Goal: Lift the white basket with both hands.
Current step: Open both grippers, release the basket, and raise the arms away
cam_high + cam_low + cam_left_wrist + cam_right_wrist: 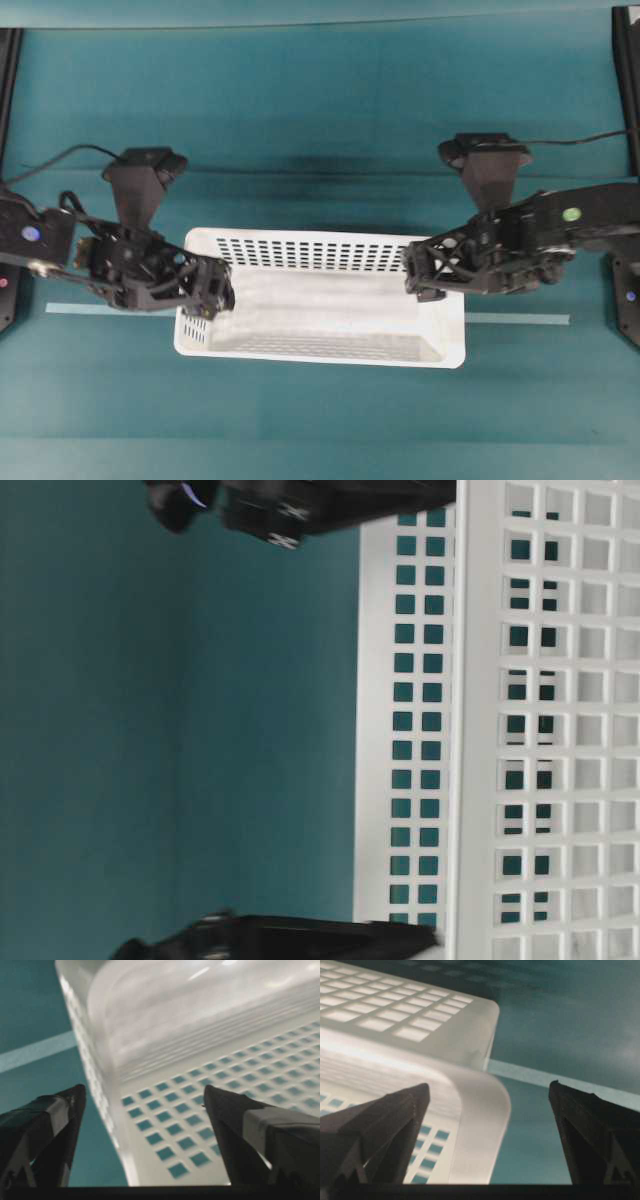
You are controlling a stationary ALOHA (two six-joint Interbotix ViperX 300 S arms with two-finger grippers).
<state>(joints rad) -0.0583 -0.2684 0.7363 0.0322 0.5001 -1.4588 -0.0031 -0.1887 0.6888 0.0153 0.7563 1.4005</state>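
Basket [320, 300] end walls between spread fingers [55, 1125]

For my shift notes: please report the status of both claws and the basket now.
Left claw open, astride the white basket left wall. Right claw open, astride its right wall. Basket on the table, ungripped. Nothing in the way.

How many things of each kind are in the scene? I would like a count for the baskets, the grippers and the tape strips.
White basket: 1
Black grippers: 2, left gripper and right gripper
Pale tape strip on the table: 1
Total: 4
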